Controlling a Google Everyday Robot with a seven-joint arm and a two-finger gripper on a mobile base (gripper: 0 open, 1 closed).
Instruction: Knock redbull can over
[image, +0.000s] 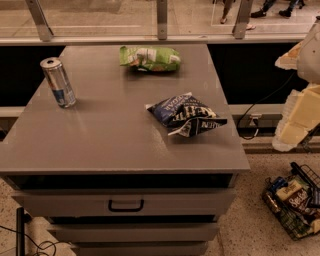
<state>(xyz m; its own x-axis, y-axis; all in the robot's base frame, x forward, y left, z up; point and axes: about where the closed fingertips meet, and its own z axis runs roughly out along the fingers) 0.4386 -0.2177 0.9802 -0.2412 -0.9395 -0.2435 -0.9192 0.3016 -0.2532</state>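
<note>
The redbull can (58, 82) stands upright near the 10 o'clock corner of the grey table (115, 150), its long axis vertical and its shiny round top uppermost. It is a slim, smooth metal cylinder, silver with blue panels, and tall for its narrow base, so a sideways push high on its wall should tip it. The gripper (299, 117) hangs off the table's edge at 3 o'clock, a pale, blocky shape well apart from the can; whether it is open or closed I cannot tell. From the gripper the can lies toward 9 o'clock, across the full width of the top. Between them, near the 3 o'clock side, lies a crumpled dark blue snack bag (186, 116), soft and glossy. A green snack bag (150, 57) lies flat at 12 o'clock, clear of that line.
</note>
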